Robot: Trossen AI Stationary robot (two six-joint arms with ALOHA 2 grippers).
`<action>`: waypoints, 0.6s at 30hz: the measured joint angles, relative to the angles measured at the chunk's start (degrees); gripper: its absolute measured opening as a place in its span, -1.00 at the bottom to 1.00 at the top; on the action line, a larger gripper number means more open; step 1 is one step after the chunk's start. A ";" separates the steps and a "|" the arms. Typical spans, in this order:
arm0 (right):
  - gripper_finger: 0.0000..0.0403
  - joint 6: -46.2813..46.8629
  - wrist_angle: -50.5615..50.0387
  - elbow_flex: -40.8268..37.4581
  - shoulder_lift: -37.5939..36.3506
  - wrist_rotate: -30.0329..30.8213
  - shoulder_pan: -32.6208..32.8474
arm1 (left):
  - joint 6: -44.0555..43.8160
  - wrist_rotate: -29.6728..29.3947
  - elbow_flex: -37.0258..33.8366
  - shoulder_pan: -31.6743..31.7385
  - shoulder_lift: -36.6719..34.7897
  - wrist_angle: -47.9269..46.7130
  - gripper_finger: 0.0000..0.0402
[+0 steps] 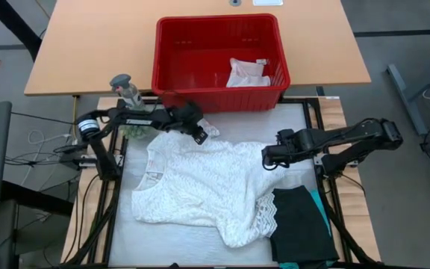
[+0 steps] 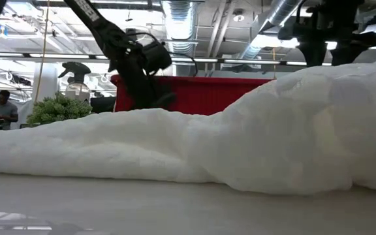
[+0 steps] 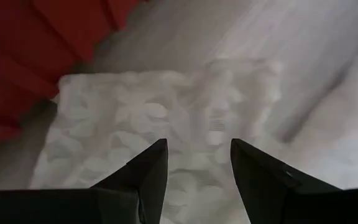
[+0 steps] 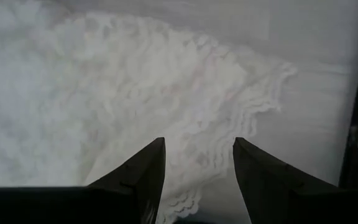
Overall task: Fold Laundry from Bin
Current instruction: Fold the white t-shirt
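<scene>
The large white lacy top (image 1: 200,187) lies spread on the white table mat. A black garment (image 1: 301,224) lies folded at the near right, with teal cloth (image 1: 321,209) showing under its edge. The red bin (image 1: 219,52) stands at the far side with a small white cloth (image 1: 246,73) inside. My left gripper (image 1: 200,136) is open over the top's far sleeve (image 3: 166,106). My right gripper (image 1: 269,161) is open over the top's right scalloped edge (image 4: 229,124). Neither visibly holds cloth.
A spray bottle (image 1: 128,90) and a small green plant (image 1: 133,128) stand at the far left beside the left arm. The wooden table (image 1: 88,45) carries the bin behind the mat. Black frame rails (image 1: 327,194) border the mat on the right.
</scene>
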 joint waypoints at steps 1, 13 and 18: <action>0.05 -0.90 0.68 0.00 0.00 0.01 -0.06 | 0.41 -0.56 0.00 0.00 0.87 -0.13 -0.19; 0.05 -2.98 4.39 0.00 0.02 0.00 1.62 | -1.59 7.39 0.26 0.37 7.06 -1.12 -0.77; 0.05 -2.96 4.03 0.00 0.02 0.04 2.71 | -4.42 7.56 -0.15 0.20 3.11 -5.14 -0.98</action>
